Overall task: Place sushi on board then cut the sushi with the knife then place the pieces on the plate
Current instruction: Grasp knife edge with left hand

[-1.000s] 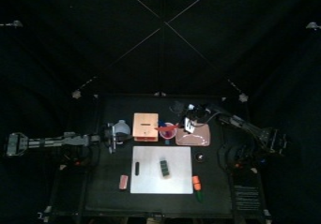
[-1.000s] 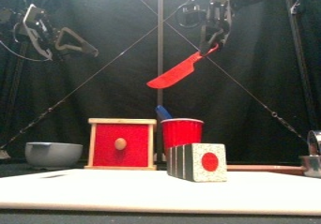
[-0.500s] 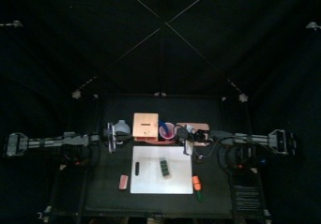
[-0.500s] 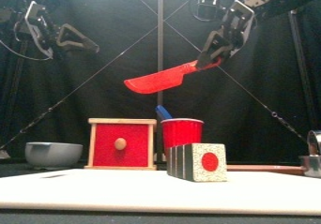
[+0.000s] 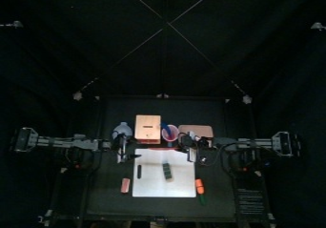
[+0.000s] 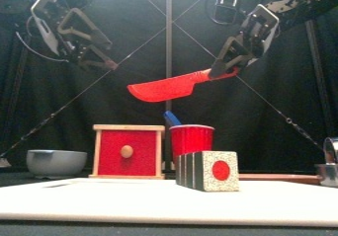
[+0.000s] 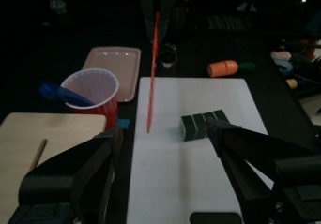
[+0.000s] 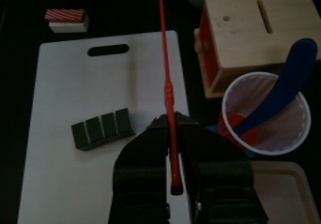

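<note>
right gripper (image 6: 227, 68) clamps red knife (image 6: 169, 84) by handle, blade above sushi roll (image 6: 209, 171) on white board (image 6: 145, 202) for cutting; left gripper (image 7: 163, 141) wide open, presumably to brace.

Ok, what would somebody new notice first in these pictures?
The red knife stands out, held high in the air by the right claw. Below it the dark green sushi roll sits in one piece on the white board. The left claw hangs open, empty, high on the left.
</note>
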Motion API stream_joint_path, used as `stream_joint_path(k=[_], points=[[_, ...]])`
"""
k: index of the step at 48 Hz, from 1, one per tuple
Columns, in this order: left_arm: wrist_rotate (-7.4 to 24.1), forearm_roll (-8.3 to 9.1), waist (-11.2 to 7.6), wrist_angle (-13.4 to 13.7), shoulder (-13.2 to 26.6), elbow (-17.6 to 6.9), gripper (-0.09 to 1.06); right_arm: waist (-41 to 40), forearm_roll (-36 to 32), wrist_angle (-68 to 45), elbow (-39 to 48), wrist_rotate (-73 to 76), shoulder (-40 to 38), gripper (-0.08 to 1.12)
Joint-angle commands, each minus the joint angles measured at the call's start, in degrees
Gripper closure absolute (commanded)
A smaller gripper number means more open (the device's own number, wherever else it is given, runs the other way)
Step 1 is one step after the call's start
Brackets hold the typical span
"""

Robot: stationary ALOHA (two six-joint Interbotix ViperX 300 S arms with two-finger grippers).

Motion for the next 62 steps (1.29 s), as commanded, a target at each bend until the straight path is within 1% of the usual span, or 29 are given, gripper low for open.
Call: stream_joint_path(k=[1,7,14,22,29,33,38,42,47,57,62], points=[[-0.1,-0.35,-0.7,-0.2,3.6,-3.2,-0.03,1.3,0.4,-1.9,0.3,-0.1,-1.4,0.72],[-0.1,-0.88,-0.97,-0.1,8.0,-5.1,-0.03,2.4,0.4,-2.9,1.1,0.0,-1.4,0.72],[-0.1,-0.88,-1.14,-0.2,12.2,-6.9,-0.03,3.3,1.1,-4.3,1.5,-0.1,-1.3,0.72],[0.1,-0.79,-1.76,-0.1,17.0,-9.2,-0.03,3.6,1.2,-4.4,1.8,-0.1,-1.1,0.72],[0.2,-0.7,-1.76,0.2,20.1,-11.1,-0.03,4.0,1.5,-4.5,2.0,-0.1,-1.0,0.72],[0.3,-0.53,-1.67,0.2,21.5,-12.2,-0.02,4.1,1.5,-4.5,2.2,-0.1,-0.8,0.72],[0.3,-0.26,-1.49,0.2,22.7,-13.0,-0.01,4.4,1.7,-4.6,2.3,0.0,-0.6,0.72],[0.3,0.18,-1.32,0.2,23.2,-13.4,0.04,4.6,1.8,-4.7,2.4,-0.1,-0.4,0.72],[0.3,0.7,-1.23,0.2,23.6,-13.5,0.14,4.9,1.8,-4.7,2.4,-0.1,-0.4,0.72],[0.4,0.7,-1.23,0.3,23.6,-13.4,0.37,5.1,1.9,-4.7,2.5,0.0,-0.3,0.72],[0.4,0.7,-1.76,0.2,23.8,-13.4,0.48,5.2,2.4,-4.7,2.8,0.0,0.3,0.72]])
